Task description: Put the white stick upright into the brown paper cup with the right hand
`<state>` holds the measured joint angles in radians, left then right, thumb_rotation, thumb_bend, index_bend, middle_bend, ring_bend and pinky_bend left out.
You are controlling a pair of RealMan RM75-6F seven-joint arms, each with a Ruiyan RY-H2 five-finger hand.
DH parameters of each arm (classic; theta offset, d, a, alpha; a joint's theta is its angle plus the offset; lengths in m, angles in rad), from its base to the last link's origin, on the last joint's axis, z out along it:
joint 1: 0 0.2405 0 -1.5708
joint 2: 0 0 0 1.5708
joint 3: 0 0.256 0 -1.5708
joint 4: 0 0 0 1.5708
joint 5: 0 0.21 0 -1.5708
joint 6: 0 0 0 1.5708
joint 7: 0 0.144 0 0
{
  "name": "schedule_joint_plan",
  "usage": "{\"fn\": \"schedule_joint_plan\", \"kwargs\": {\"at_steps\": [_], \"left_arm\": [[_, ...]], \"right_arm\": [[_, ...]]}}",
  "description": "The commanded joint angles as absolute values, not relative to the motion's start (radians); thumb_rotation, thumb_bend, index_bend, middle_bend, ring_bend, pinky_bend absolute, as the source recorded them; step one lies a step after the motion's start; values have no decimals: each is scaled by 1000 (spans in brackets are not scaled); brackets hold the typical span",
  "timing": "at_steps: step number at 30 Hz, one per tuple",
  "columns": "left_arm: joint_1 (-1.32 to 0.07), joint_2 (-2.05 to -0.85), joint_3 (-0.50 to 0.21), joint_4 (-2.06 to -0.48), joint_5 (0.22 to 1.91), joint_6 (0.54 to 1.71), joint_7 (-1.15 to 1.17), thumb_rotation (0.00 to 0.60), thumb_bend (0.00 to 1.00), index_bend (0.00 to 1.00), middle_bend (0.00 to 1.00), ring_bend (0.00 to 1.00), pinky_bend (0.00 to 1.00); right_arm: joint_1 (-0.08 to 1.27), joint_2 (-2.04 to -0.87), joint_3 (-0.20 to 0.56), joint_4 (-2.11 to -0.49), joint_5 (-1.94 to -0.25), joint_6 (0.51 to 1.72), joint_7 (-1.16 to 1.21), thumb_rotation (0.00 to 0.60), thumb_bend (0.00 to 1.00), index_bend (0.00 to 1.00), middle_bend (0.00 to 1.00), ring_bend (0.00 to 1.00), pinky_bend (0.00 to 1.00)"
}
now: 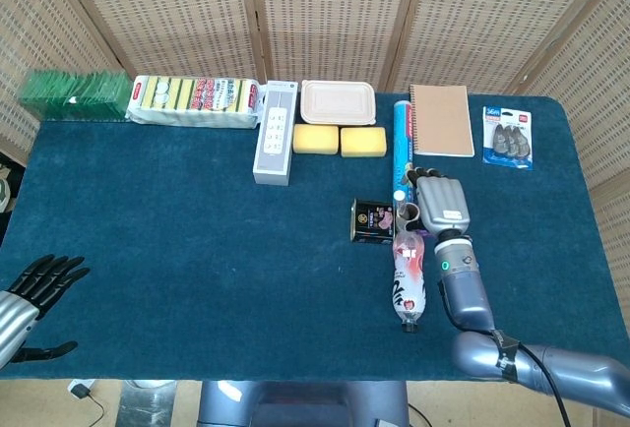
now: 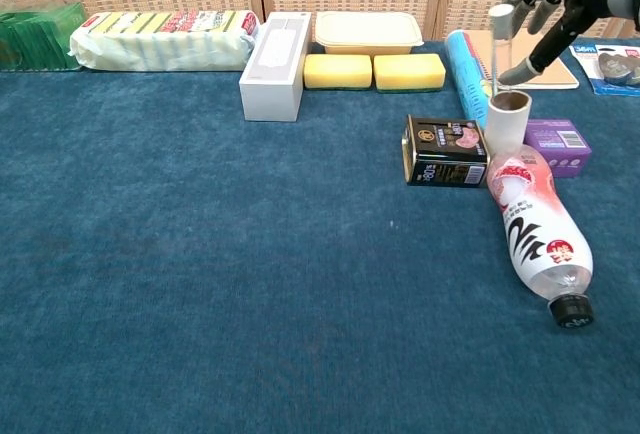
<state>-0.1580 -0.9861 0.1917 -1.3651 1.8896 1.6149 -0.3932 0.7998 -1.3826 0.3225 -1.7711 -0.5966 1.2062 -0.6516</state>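
The brown paper cup (image 2: 508, 124) stands upright between a black tin (image 2: 445, 152) and a purple box (image 2: 560, 144). The white stick (image 2: 499, 24) stands nearly upright with its lower end inside the cup. My right hand (image 2: 550, 4) hovers just right of the stick's top, fingers spread, and no grip on it shows. In the head view the right hand (image 1: 441, 201) leaves most of the cup (image 1: 408, 213) in view. My left hand (image 1: 30, 289) hangs open off the table's front left corner.
A plastic bottle (image 2: 535, 229) lies on its side just in front of the cup. A blue roll (image 2: 467, 74) and a notebook (image 1: 441, 120) lie behind it. A white box (image 1: 275, 144), yellow sponges (image 1: 340, 140) and a lidded container (image 1: 338, 102) line the back.
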Motion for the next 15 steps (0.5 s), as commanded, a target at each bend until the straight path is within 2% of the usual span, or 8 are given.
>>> {"fn": "schedule_joint_plan", "kwargs": {"at_steps": [1,5,15], "left_arm": [[-157,-987,192,-1361,1891,1618,-398,549,84,41,47,0,0],[-157,-987,191,-1358,1888,1618,-406,553,84,40,47,0,0],[-156,-988,195,-1348,1900,1629,-412,549,84,40,47,0,0]], "right_arm": [[805,-1386,320,-1770,-604,1212,-653,536,214,294,267,247,327],[811,-1372,323,-1785,-624,1235,-669,532,202,270,241,223,308],[764,-1245,347,-1890,-639,1316,-659,526,201,259,234,216,300]]}}
